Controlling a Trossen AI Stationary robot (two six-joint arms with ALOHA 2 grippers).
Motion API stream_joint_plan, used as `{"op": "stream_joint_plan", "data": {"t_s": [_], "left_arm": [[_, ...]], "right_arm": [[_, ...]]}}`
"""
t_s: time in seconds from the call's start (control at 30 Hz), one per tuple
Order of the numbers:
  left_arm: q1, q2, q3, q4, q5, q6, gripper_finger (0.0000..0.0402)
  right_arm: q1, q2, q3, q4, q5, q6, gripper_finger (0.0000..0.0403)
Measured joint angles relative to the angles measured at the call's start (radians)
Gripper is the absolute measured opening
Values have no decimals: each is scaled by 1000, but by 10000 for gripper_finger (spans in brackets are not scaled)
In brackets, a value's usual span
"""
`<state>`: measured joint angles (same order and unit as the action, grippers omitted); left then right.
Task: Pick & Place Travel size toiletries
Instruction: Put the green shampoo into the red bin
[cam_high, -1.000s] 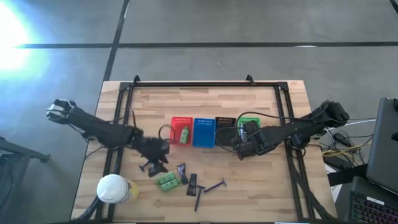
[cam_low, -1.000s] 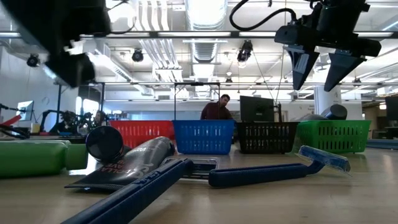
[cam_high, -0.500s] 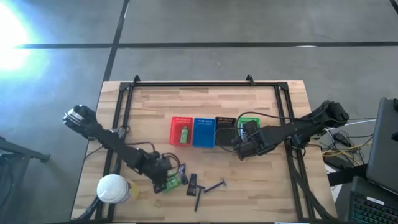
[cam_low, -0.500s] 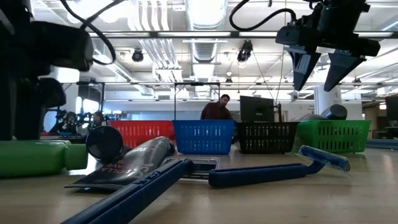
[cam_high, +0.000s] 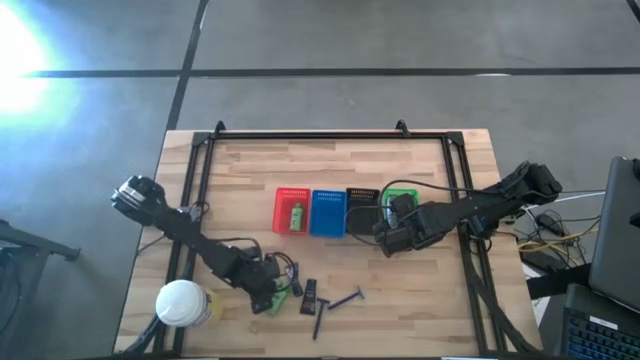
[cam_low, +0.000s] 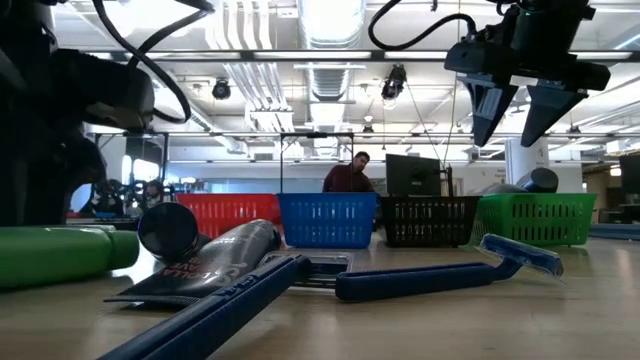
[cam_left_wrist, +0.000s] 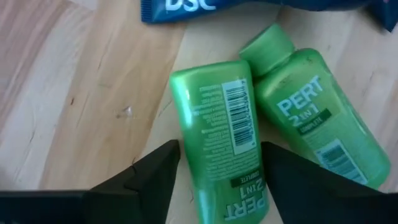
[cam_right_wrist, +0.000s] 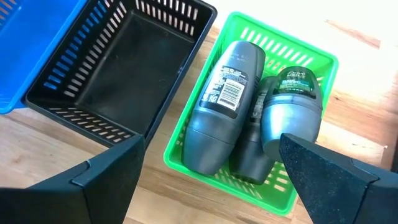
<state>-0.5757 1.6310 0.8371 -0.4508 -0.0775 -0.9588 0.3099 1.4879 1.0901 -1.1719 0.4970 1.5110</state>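
Note:
Two bright green bottles (cam_left_wrist: 217, 124) (cam_left_wrist: 317, 124) lie flat side by side on the wood, a dark blue tube (cam_left_wrist: 249, 9) beside one's cap and the other's base. My left gripper (cam_left_wrist: 221, 152) (cam_high: 267, 297) is open and low over them, one finger on each side of the nearer bottle's body. In the high view it covers most of both bottles (cam_high: 281, 297). A third green bottle (cam_high: 297, 214) lies in the red basket (cam_high: 281, 196). Two razors (cam_high: 345, 298) (cam_high: 319, 321) and a dark tube (cam_high: 310, 293) lie near the table's near edge. My right gripper (cam_right_wrist: 211, 186) (cam_low: 515, 105) hangs open above the green basket (cam_right_wrist: 311, 68), which holds grey-silver pieces (cam_right_wrist: 224, 106).
Red, blue (cam_high: 328, 212), black (cam_high: 361, 205) and green (cam_high: 400, 194) baskets stand in a row at mid-table. The black basket (cam_right_wrist: 124, 81) holds nothing. A white-lidded yellow container (cam_high: 183, 303) stands at the near left corner. A person (cam_low: 350, 172) is in the room behind.
My left gripper has travelled from beside the red basket toward the table's near edge and come down over the two green bottles, staying open. The right arm has kept still.

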Motion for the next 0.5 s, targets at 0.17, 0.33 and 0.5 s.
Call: {"op": "stream_joint_plan", "data": {"t_s": [0.17, 0.33, 0.5], "left_arm": [[21, -61, -7, -44, -41, -77, 169], [107, -189, -7, -47, -104, -204, 129], [230, -311, -8, -35, -258, -386, 131]], "right_arm": [[0, 0, 0, -2, 0, -4, 368], [0, 0, 0, -2, 1, -4, 368], [0, 0, 0, -1, 2, 4, 368]]}}
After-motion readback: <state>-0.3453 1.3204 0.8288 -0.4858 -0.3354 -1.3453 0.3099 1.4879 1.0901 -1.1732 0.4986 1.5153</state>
